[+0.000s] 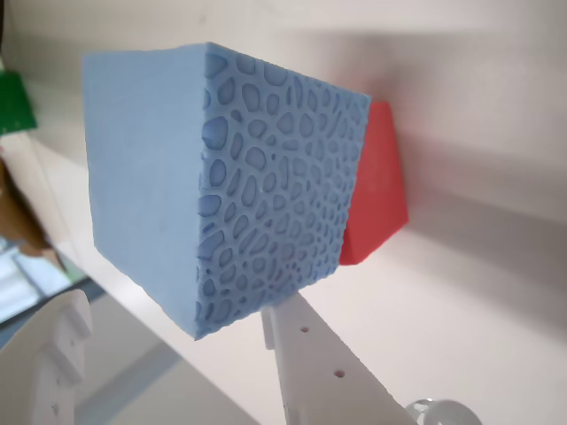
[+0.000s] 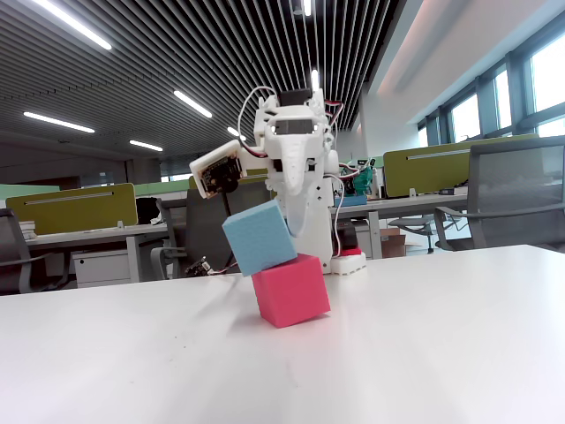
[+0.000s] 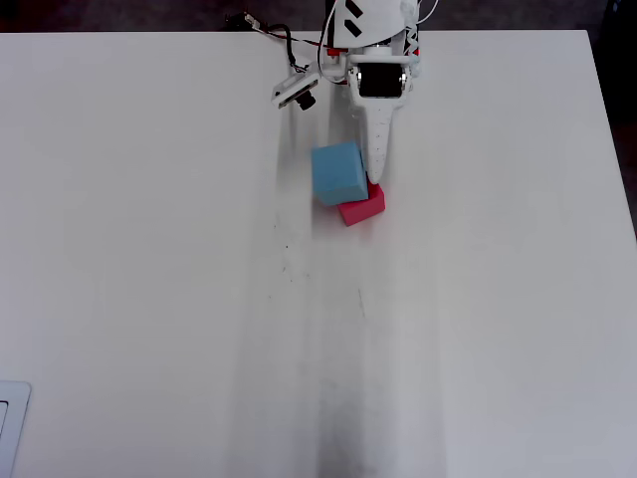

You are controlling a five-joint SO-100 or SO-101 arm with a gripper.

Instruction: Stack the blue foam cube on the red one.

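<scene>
The blue foam cube (image 1: pixel 177 177) fills the wrist view, one face smooth and one pitted. In the fixed view the blue foam cube (image 2: pixel 259 237) sits tilted on the top left edge of the red one (image 2: pixel 291 290), overhanging to the left. From overhead the blue cube (image 3: pixel 337 171) covers part of the red cube (image 3: pixel 364 206). My gripper (image 1: pixel 177 305) is open around the blue cube's lower corner. The right finger (image 1: pixel 297 354) touches the pitted face and the left finger (image 1: pixel 58 354) stands apart from the cube. The red cube (image 1: pixel 376 186) shows behind.
The arm's base (image 3: pixel 373 30) stands at the table's far edge, with the wrist camera (image 3: pixel 294 93) and cables beside it. The white table (image 3: pixel 199 329) stretches out in front. Office desks and chairs (image 2: pixel 512 194) lie beyond the table.
</scene>
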